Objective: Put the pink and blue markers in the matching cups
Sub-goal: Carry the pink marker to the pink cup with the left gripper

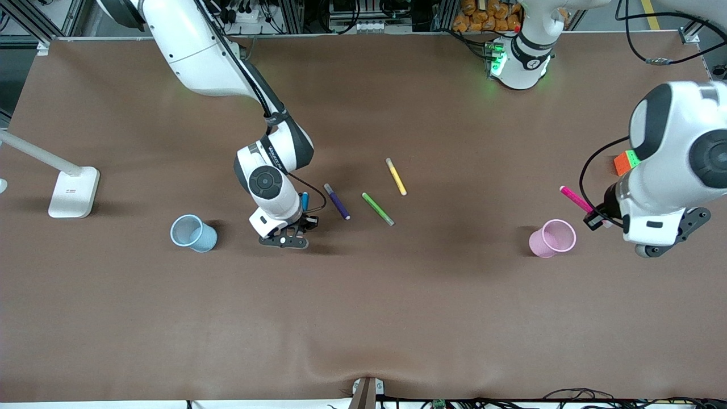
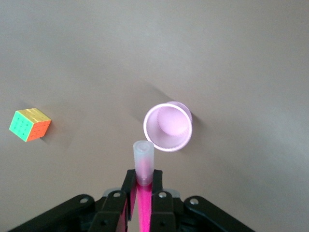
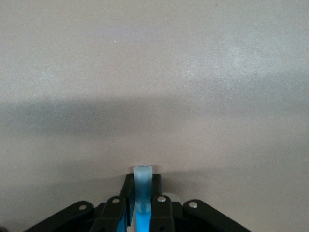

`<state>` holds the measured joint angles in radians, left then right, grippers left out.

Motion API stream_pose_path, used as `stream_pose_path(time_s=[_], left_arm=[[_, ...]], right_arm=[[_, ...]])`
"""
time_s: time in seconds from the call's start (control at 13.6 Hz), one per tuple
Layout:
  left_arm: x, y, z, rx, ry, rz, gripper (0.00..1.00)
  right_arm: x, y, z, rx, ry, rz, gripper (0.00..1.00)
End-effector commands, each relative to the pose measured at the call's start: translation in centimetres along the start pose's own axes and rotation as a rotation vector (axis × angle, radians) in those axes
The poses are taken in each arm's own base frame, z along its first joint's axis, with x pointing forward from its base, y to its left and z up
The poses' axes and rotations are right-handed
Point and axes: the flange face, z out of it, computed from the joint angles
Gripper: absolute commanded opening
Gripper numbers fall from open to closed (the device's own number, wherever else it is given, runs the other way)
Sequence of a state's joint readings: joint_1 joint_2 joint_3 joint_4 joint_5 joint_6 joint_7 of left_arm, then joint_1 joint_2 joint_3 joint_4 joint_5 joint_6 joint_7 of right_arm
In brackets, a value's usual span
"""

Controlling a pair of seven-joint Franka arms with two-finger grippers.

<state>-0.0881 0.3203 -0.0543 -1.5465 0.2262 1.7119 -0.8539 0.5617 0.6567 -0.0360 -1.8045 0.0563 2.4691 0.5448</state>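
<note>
Brown table mat [image 1: 363,318] spans the whole work area; aluminium framing, cables and electronics along the robots' edge. White lamp base [image 1: 74,192] stands toward the right arm's end.

Light blue cup [image 1: 193,233] upright, between the lamp base and the right gripper [image 1: 299,227]. Pale pink cup [image 1: 552,238] upright toward the left arm's end, mouth open and unobstructed in the left wrist view [image 2: 168,126].

Colour cube [image 1: 625,162] sits beside the left arm, partly hidden by its wrist; well apart from the pink cup.

Three loose pens at mid-table, none touching: purple pen [image 1: 337,201] just beside the right gripper, green pen [image 1: 378,209] next, yellow pen [image 1: 396,176] farther from the front camera.

Right gripper low over bare mat, jaws clamped narrow on the blue marker [image 3: 142,193], pale cap pointing toward the front camera.

Left gripper [image 2: 144,193] over the mat just beside the pink cup, jaws pinched on the pink marker [image 2: 143,169], cap end sideways, well above the cup rim.
</note>
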Motion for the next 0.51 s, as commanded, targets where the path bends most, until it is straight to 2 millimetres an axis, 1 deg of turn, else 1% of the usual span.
stream_pose_path(time_s=[0.0,0.07,0.22,0.29,0.37,0.44], left_arm=[[0.0,1.7,1.7,0.031,0.033,-0.12,0.0],[0.2,2.1,2.2,0.044,0.049,-0.136,0.0],[1.0,2.0,2.8,0.088,0.12,-0.122,0.0],[1.1,2.3,2.9,0.089,0.143,-0.116,0.0],[1.6,2.4,3.3,0.102,0.166,-0.129,0.0],[1.8,2.3,3.1,0.116,0.206,-0.135,0.0]], right_arm=[[0.7,0.7,-2.3,0.005,0.016,-0.09,0.0],[1.5,1.5,-3.4,0.01,0.025,-0.125,0.0],[2.5,2.6,-5.3,0.021,0.051,-0.219,0.0],[2.8,2.8,-6.0,0.023,0.062,-0.279,0.0],[3.4,2.9,-7.2,0.029,0.083,-0.339,0.0],[3.8,2.9,-8.2,0.032,0.104,-0.4,0.0]])
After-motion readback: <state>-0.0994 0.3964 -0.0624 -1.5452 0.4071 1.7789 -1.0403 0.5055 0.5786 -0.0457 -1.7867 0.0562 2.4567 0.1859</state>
